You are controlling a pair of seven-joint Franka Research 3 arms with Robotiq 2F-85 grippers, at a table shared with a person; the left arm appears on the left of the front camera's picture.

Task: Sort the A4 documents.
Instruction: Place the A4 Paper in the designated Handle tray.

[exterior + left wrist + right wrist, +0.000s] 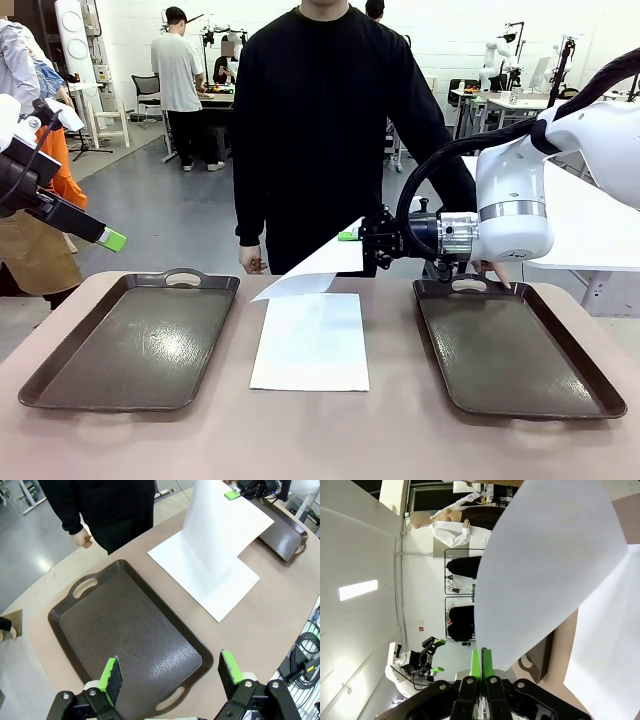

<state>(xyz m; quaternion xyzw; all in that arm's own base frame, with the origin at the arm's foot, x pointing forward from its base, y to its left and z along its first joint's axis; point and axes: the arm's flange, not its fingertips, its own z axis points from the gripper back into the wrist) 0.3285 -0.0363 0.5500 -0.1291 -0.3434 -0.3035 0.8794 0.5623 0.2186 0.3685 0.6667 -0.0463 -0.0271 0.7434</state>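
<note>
Right gripper (pixel 350 237), green pads pressed together, pinches one corner of a thin white A4 paper sheet (pixel 315 272). The sheet is held off the table and sags from that corner toward the robot's left, above the flat white paper (pixel 312 345) lying between the trays. Key relation: the dark brown handled tray on the right (pixel 600 400) lies on the opposite side of the gripper from the hanging sheet, so the paper would trail behind on any carry that way. The right arm is nearest that tray. Left gripper (pixel 170 672) is spread wide and empty, above the dark brown tray on the left (pixel 60 622). Unclear: whether the sheet's low corner touches the paper below, how many sheets lie flat, and any print.
</note>
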